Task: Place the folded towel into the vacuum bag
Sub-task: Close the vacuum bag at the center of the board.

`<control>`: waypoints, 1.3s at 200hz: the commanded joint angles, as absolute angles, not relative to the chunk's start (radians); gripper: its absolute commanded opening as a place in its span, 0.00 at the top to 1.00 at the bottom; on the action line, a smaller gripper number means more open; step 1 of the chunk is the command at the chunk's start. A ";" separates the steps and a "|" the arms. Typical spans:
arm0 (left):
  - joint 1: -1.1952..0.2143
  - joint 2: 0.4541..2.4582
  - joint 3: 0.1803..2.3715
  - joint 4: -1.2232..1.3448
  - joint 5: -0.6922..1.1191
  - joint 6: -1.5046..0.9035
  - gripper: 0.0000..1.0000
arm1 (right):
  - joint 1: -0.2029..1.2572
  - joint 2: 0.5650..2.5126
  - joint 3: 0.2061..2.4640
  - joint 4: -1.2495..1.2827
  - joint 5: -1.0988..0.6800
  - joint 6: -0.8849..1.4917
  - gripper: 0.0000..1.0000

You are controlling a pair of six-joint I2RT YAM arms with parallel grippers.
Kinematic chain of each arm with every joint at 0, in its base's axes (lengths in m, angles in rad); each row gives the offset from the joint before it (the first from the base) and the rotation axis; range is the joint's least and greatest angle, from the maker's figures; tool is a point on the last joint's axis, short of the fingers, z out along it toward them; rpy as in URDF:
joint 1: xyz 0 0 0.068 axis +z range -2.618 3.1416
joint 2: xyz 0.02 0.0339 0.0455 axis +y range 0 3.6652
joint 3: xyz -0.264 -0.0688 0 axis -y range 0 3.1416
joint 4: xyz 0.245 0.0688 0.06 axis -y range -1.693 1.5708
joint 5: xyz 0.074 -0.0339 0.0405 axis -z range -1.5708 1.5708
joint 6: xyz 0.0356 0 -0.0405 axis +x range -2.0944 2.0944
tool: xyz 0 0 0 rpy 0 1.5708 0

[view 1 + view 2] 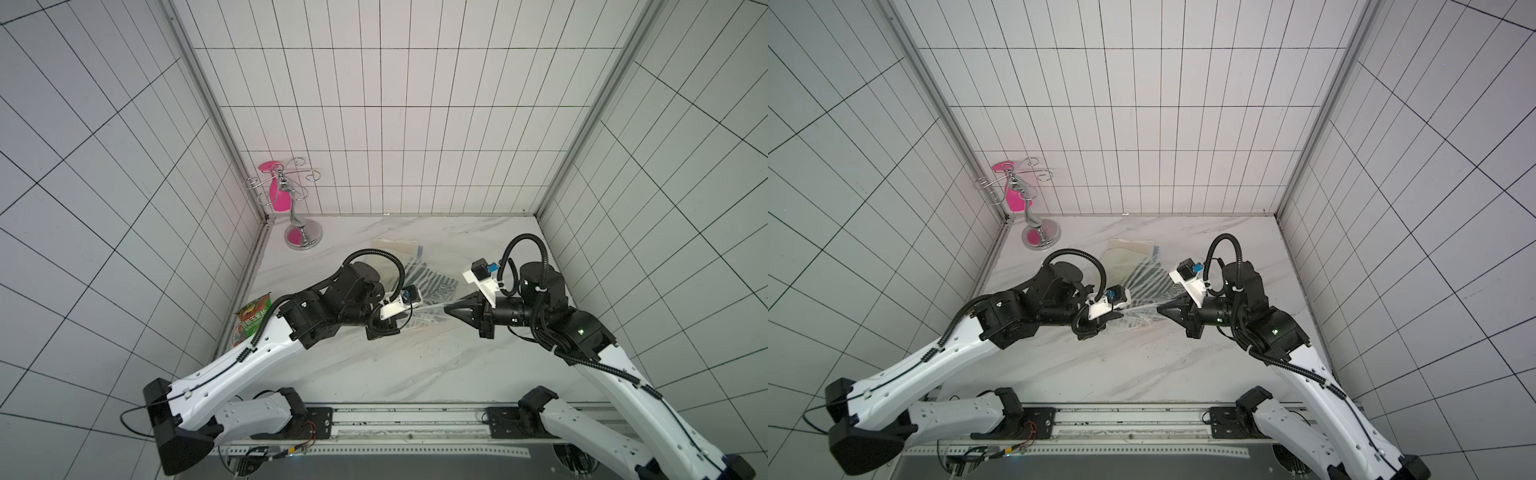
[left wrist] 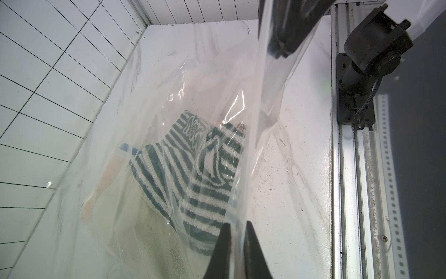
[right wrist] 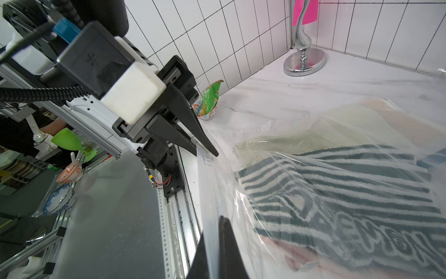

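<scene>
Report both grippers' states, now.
Left gripper: shut on the edge of the large clear plastic vacuum bag.
Right gripper: shut on the same bag's edge.

In both top views, the clear crinkly plastic vacuum bag [image 1: 431, 310] lies mid-frame on the white marble-patterned table [image 1: 374, 365]. Its lower edge is stretched between the left gripper [image 1: 1120, 315] on its left and the right gripper [image 1: 451, 309] on its right. Inside the bag lies the green-and-white striped folded towel [image 1: 436, 282], partly over a cream cloth [image 1: 395, 251] just above it in the frame. A chrome wire stand [image 1: 303, 239] stands at the table's upper left corner. A green and orange snack packet [image 1: 249, 320] sits against the left wall.
</scene>
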State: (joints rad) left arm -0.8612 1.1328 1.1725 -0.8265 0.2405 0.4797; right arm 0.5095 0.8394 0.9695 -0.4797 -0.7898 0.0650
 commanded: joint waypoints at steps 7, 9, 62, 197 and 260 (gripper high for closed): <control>-0.808 1.185 1.111 -1.193 0.044 0.458 0.82 | 0.453 0.790 1.003 -0.238 -0.821 0.127 1.00; -0.810 1.187 1.111 -1.191 0.046 0.456 0.81 | 0.454 0.790 1.000 -0.230 -0.823 0.131 1.00; -0.813 1.173 1.192 -1.179 0.088 0.455 0.62 | 0.488 0.797 0.959 -0.156 -0.840 0.161 1.00; -0.891 1.138 1.407 -1.038 0.214 0.453 0.37 | 0.500 0.838 0.974 -0.178 -0.841 0.155 1.00; -0.937 1.209 1.440 -1.004 0.111 0.421 0.44 | 0.526 0.848 0.973 -0.179 -0.818 0.158 1.00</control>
State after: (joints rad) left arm -0.9352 1.2186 1.4136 -1.0298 0.1493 0.4339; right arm 0.5102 0.8612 0.9695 -0.2493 -0.8062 0.1497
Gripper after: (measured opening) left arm 0.575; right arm 0.050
